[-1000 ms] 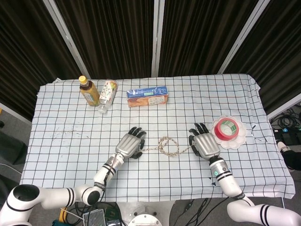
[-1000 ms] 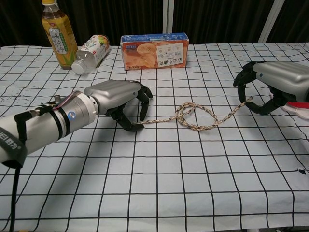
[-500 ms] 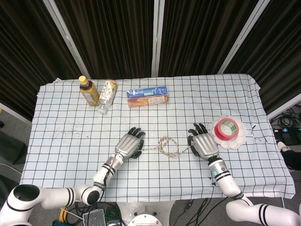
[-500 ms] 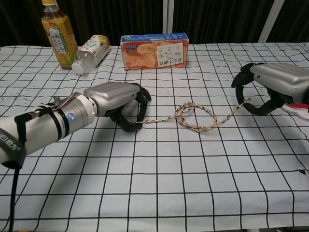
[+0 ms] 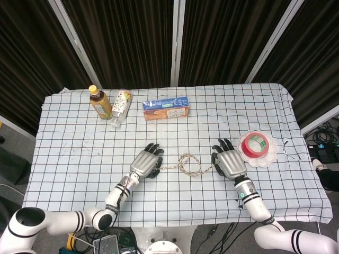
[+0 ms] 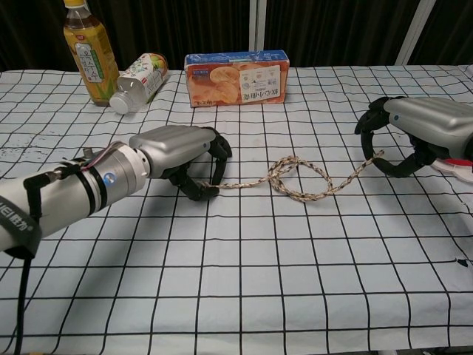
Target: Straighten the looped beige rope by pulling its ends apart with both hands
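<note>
So the braided beige rope (image 6: 299,180) sits mid-frame on the checkered-cloth bench (image 6: 244,281), loop not pulled out yet. The left hand (image 6: 188,151) has its fingers (image 6: 214,166) curled, pinching the left end, and the right hand (image 6: 414,133) pinches the right end. Compared to a second ago barely anything moved, maybe slightly tauter on the left, so I'd say the real pull hasn't started.

Lab: black curtains (image 5: 132,42) (metal-framed) behind checked table (image 5: 74,159).

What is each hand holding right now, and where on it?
The left hand pinches the beige rope at its left end; the right hand grips its right end.
</note>
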